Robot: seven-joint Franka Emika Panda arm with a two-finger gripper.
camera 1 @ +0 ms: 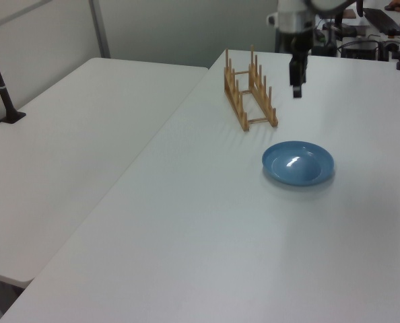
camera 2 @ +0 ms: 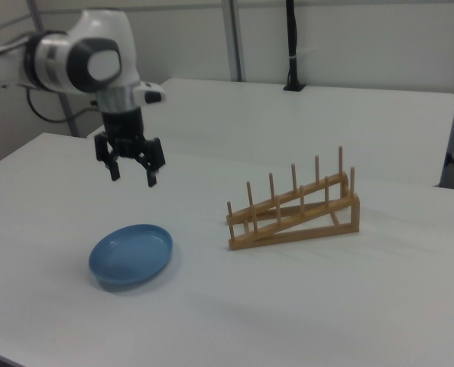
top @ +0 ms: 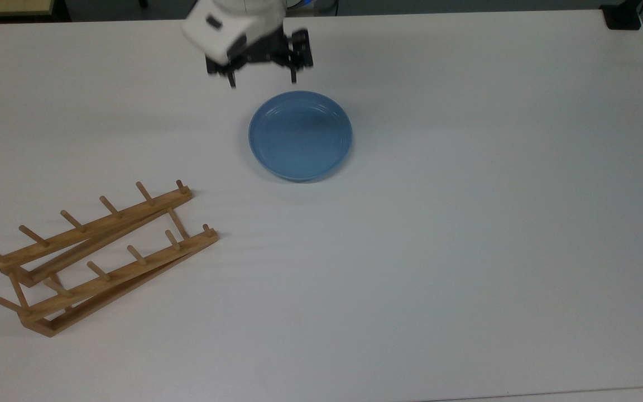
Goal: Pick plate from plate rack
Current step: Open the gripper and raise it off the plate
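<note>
The open, empty tool (camera 2: 132, 173) hangs above the desk (top: 466, 223), the plate (top: 300, 136) lying flat, well apart from the plate rack (top: 98, 257); any regrasp risks slipping off its shallow rim.

A round, shallow light-blue plate (top: 300, 135) lies flat on the white table (top: 466, 223), near its middle. The wedge-shaped, light-brown wooden plate rack (top: 95, 257) stands well apart, empty, toward the top view's left edge.

A glossy white arm (camera 2: 97, 53) with dark grey joint bands, a black cable behind, carries black fingers (camera 2: 151, 174) beneath a white wrist block.
</note>
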